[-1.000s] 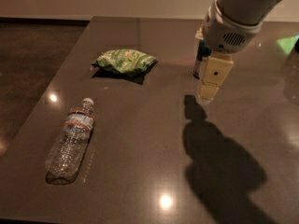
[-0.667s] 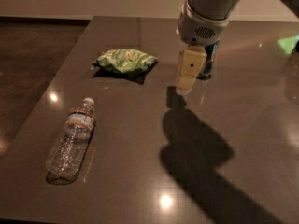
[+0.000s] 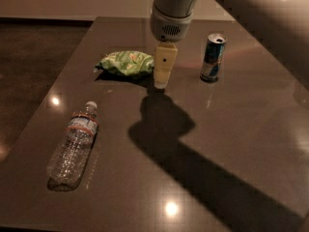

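Gripper (image 3: 162,82) beside green snack bag (image 3: 124,63)
It hung over the bench (image 3: 251,129), a can (image 3: 212,57) nearby; whether open or closed, I could not tell.

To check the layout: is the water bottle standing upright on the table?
No, the water bottle lies on its side, while the gripper hangs beside the green bag.

- The gripper (image 3: 161,83) hangs just beside the right end of the green bag (image 3: 124,63); no gap shows between them.
- An open lane of surface (image 3: 251,124) runs between the gripper and the upright can (image 3: 212,58).
- The bottle (image 3: 73,145) lies on its side near the left edge, well apart from the bag.
- Right of the bottle, the near surface offers room to pass.
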`<state>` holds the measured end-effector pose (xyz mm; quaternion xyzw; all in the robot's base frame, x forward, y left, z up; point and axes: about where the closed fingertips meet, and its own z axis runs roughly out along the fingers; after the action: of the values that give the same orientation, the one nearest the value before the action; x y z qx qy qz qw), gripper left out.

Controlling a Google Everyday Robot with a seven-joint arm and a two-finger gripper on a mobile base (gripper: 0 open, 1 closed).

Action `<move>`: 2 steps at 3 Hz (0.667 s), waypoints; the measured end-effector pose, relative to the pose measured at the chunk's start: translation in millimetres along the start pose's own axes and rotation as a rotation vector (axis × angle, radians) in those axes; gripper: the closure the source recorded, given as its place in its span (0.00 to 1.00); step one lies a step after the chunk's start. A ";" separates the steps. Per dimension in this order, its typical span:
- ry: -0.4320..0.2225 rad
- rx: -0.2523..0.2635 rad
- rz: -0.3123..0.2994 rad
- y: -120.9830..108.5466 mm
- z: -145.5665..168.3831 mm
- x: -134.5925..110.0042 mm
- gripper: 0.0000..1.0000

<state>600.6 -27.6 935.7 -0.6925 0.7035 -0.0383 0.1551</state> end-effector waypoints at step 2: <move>-0.001 -0.048 0.028 -23.9 51.4 -29.0 0.00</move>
<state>637.4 8.3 898.1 -0.6863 0.7136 -0.0188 0.1393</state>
